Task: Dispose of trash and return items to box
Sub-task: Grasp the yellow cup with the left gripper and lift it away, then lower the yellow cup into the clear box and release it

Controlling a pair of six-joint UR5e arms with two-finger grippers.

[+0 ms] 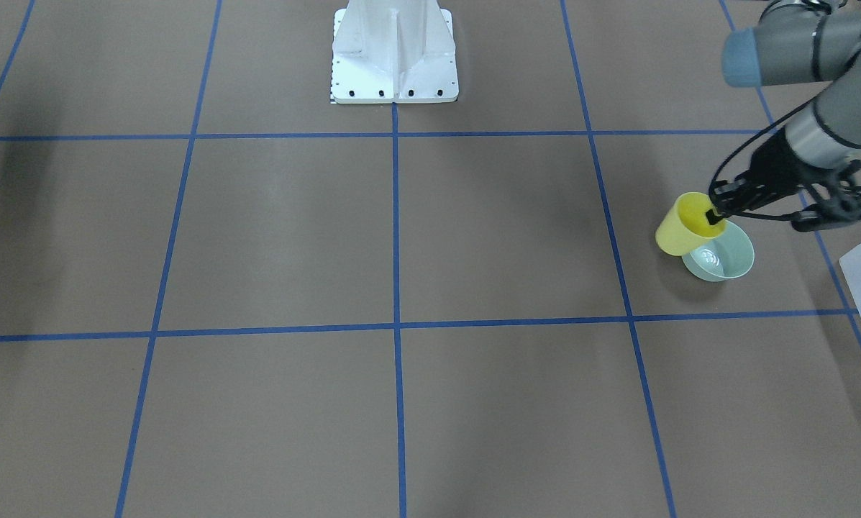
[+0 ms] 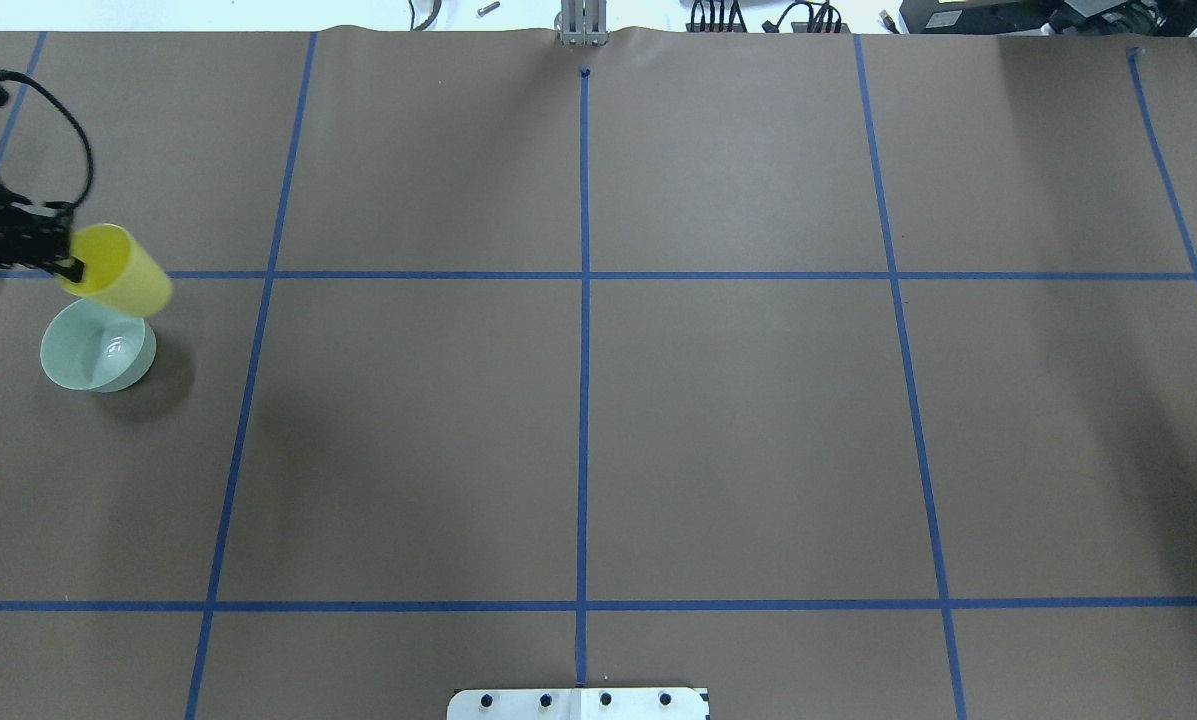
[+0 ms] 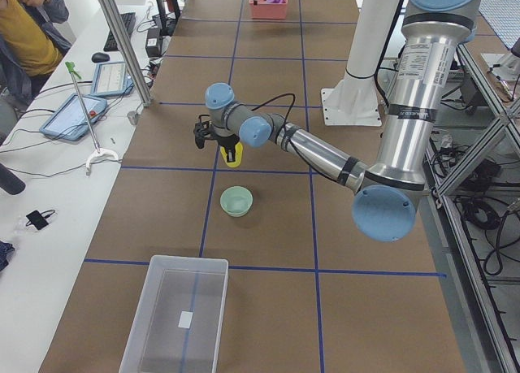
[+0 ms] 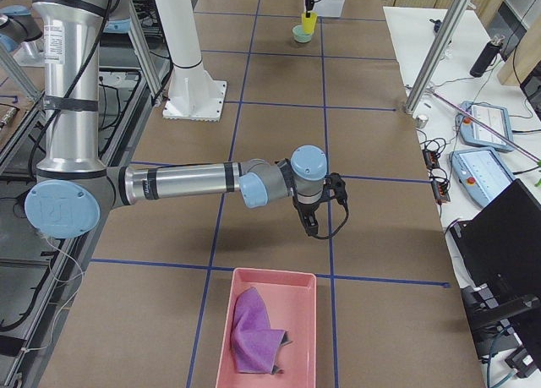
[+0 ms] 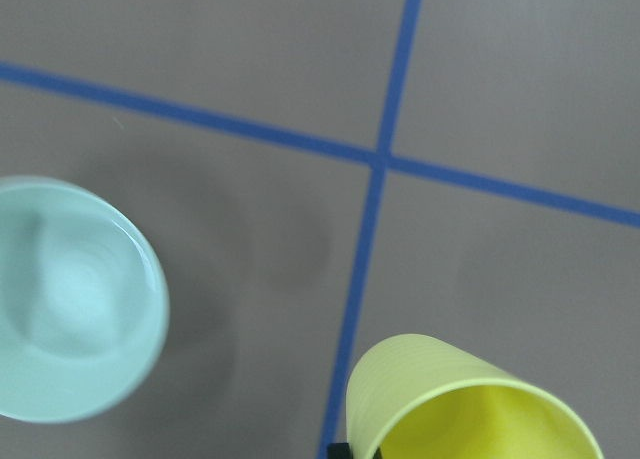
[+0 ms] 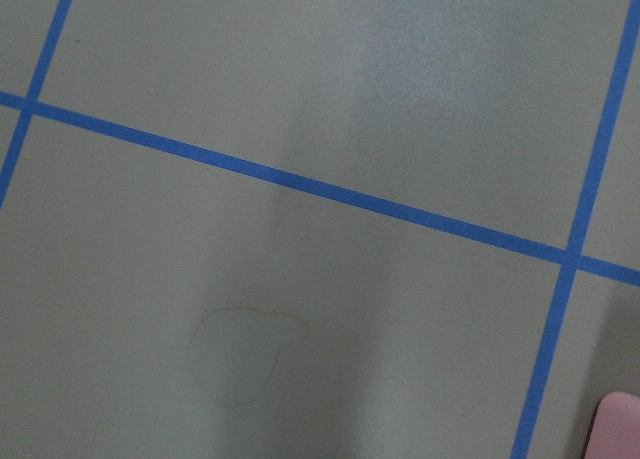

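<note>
My left gripper [image 1: 714,214] is shut on the rim of the yellow cup [image 1: 682,226] and holds it tilted well above the table, over the edge of the mint-green bowl [image 1: 721,260]. Cup [image 2: 123,272] and bowl [image 2: 96,348] show at the far left of the overhead view, and the left wrist view shows the cup [image 5: 470,409] and the bowl [image 5: 70,299]. The frosted box [image 3: 179,316] stands near the bowl. The purple cloth [image 4: 254,333] lies in a pink tray [image 4: 275,278]. My right gripper [image 4: 308,227] hovers above the table near that tray; I cannot tell if it is open.
The white robot base [image 1: 394,65] stands at the table's robot side. Blue tape lines [image 2: 583,400] cross the brown table. Operators' tablets [image 3: 77,113] and cables lie on the side bench. A corner of the pink tray [image 6: 622,424] shows in the right wrist view.
</note>
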